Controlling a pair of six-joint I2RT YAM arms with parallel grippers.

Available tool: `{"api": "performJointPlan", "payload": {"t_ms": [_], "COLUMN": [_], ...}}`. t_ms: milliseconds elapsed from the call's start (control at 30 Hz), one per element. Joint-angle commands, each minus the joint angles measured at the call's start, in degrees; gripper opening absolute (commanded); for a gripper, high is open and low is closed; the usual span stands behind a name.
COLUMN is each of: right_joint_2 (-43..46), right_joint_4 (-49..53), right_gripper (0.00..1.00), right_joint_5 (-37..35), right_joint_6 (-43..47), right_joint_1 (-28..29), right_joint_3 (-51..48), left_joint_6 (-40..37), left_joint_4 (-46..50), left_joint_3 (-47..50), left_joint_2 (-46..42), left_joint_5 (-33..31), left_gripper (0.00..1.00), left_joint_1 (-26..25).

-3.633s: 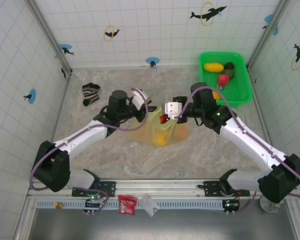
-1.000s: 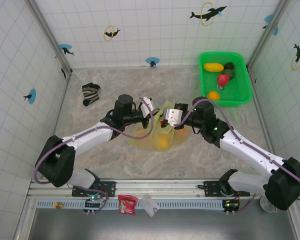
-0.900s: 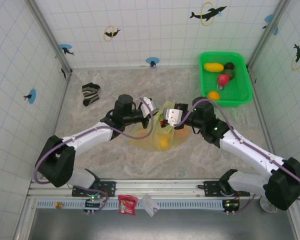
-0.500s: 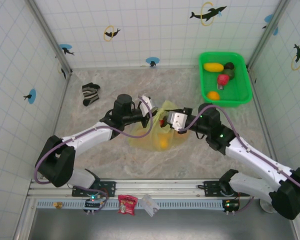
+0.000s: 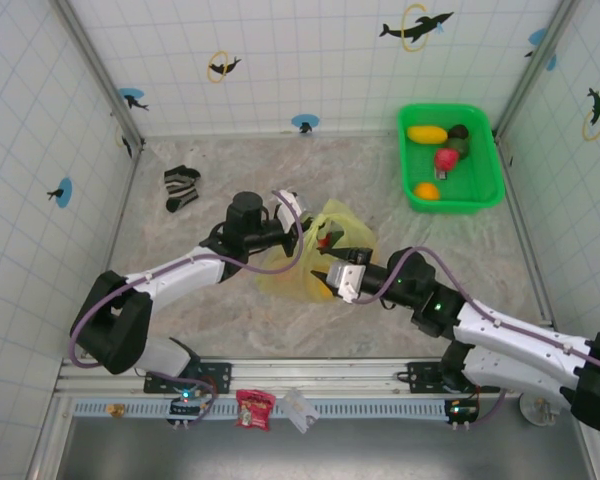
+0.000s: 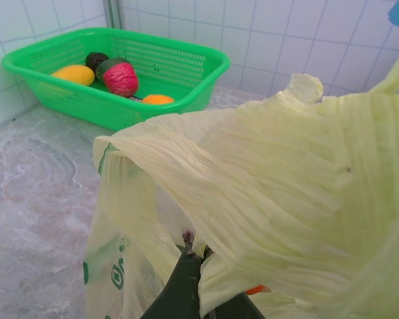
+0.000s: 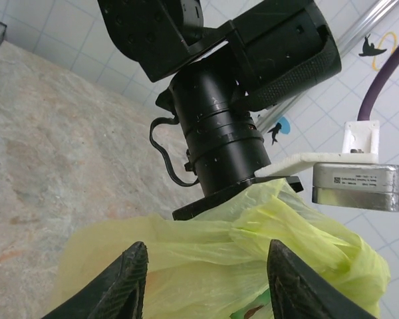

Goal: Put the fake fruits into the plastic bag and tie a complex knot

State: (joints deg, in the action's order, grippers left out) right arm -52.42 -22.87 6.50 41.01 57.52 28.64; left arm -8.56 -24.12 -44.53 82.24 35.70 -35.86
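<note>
The pale-yellow plastic bag [image 5: 315, 262] lies mid-table with its mouth lifted. My left gripper [image 5: 302, 226] is shut on a fold of its rim; in the left wrist view the dark fingers [image 6: 186, 282] pinch the crinkled plastic bag [image 6: 286, 179]. My right gripper [image 5: 323, 277] stands open at the bag's near side, its fingers [image 7: 130, 282] apart with bag film [image 7: 239, 232] bulging between them, untouched. A red fruit [image 5: 326, 240] shows at the bag's mouth. More fake fruits, yellow [image 6: 73, 74], pink-red [image 6: 122, 78] and orange [image 6: 158, 99], lie in the tub. The knot is out of view.
The bright green tub [image 5: 480, 190] sits at the back right against the tiled wall. A black-and-white striped sock [image 5: 181, 187] lies at the back left. The left arm's black wrist [image 7: 219, 133] looms just beyond the bag in the right wrist view.
My right gripper has opened, let go at the bag's mouth and drawn back toward the near edge. The left gripper stays shut on the bag's rim, hardly moved.
</note>
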Motion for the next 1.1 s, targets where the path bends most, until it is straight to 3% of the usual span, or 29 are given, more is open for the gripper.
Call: {"api": "performJointPlan", "payload": {"t_ms": [0,267,567,1067], "right_joint_2": [0.09,-1.59,-8.02,-11.06], "right_joint_4": [-9.68,-15.36,-14.77,-16.14], "right_gripper": [0.51,0.58,0.58,0.58], "right_joint_5": [-5.39,-11.25,-5.24,-3.27], "right_joint_6": [6.06,14.63,14.00,15.97], "right_joint_1": [2.22,3.54,-1.75,-3.41], "right_joint_3": [-2.57,-3.81,1.75,4.62], "left_joint_6": [1.53,1.22,1.53,1.61], "left_joint_4": [-1.46,-0.76,-0.32,0.56], "left_joint_3": [0.64,0.54,-0.58,-1.33], "left_joint_2": [-0.23,-0.15,0.50,0.98], "left_joint_5": [0.20,1.21,2.42,3.92], "left_gripper": [0.00,0.00,0.00,0.00], "left_joint_1": [0.34,0.38,0.38,0.35]}}
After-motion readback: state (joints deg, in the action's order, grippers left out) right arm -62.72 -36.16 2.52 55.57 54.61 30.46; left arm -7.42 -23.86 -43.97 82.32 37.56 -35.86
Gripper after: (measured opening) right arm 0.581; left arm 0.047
